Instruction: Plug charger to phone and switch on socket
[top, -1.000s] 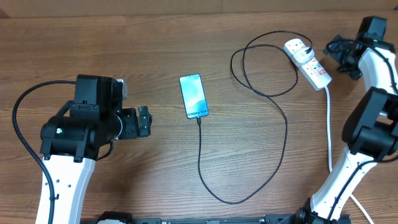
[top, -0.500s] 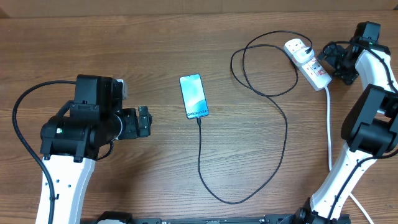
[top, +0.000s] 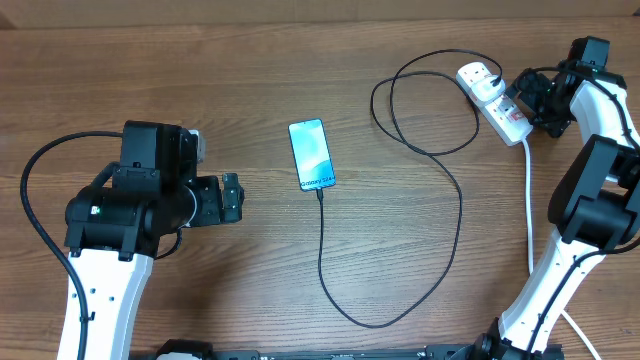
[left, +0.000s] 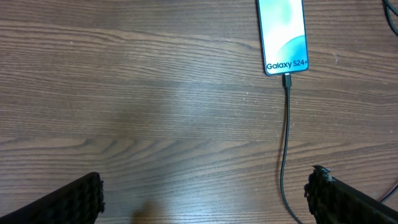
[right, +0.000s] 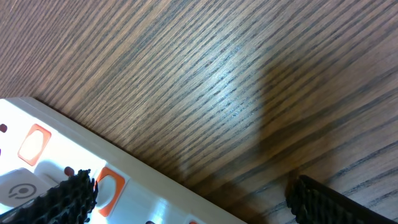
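The phone (top: 312, 154) lies face up in the table's middle, its "Galaxy S24" end toward the front; it also shows in the left wrist view (left: 282, 34). The charger's black cable (top: 452, 190) runs from its connector in the phone's near end (left: 286, 79), loops right and back to the white plug in the socket (top: 494, 100), a white power strip at the back right. My left gripper (top: 232, 197) is open and empty, left of the phone. My right gripper (top: 527, 98) is open, its left finger over the socket's orange-red switch (right: 107, 185), its right finger over bare wood.
The socket's thick white lead (top: 529, 210) runs down the right side toward the front, next to the right arm's base. The black cable's big loop (top: 400, 95) lies between the phone and the socket.
My right gripper has moved left, from beside the socket's right edge to right over it. The left arm, phone and cable have not moved.
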